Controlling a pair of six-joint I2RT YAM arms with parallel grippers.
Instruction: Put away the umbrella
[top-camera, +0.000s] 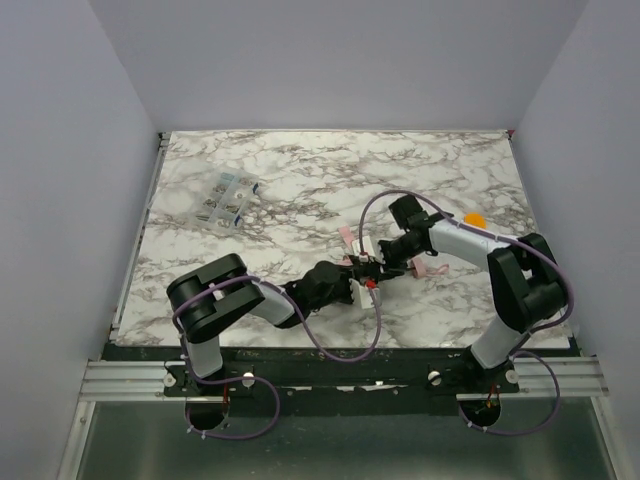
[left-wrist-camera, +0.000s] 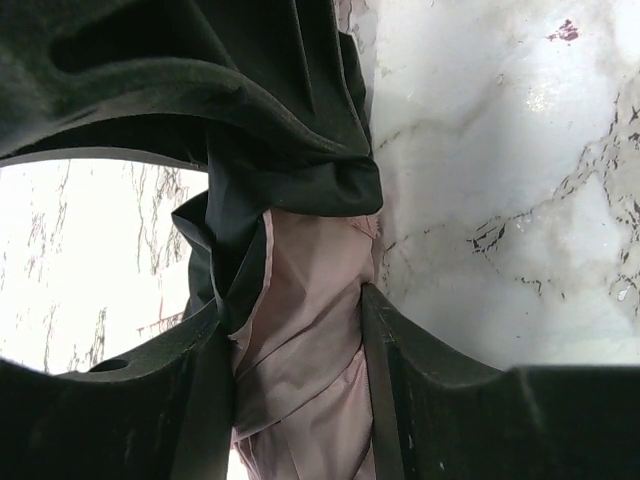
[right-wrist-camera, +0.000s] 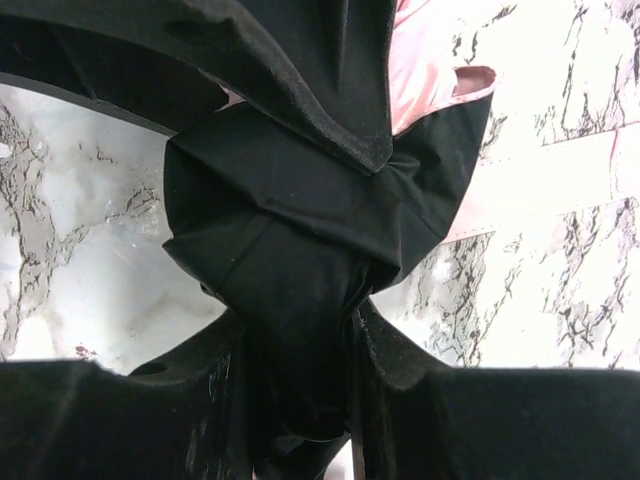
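Note:
The umbrella (top-camera: 364, 262) lies bunched at mid-table between both arms, pale pink fabric with black folds. In the left wrist view its pink fabric (left-wrist-camera: 312, 350) fills the gap between my left gripper (left-wrist-camera: 290, 302) jaws, both fingers pressing on it, with black cloth (left-wrist-camera: 290, 130) above. My left gripper (top-camera: 352, 284) comes in from the left. From the right, my right gripper (top-camera: 386, 264) is shut on a wad of the umbrella's black fabric (right-wrist-camera: 280, 230); pink fabric (right-wrist-camera: 420, 70) shows beyond it. A pink strap (top-camera: 430, 268) trails to the right. The shaft and handle are hidden.
A clear plastic box (top-camera: 226, 197) with small compartments sits at the back left. A small orange object (top-camera: 474, 218) lies behind the right arm. Pale walls enclose the marble table (top-camera: 300, 170) on three sides.

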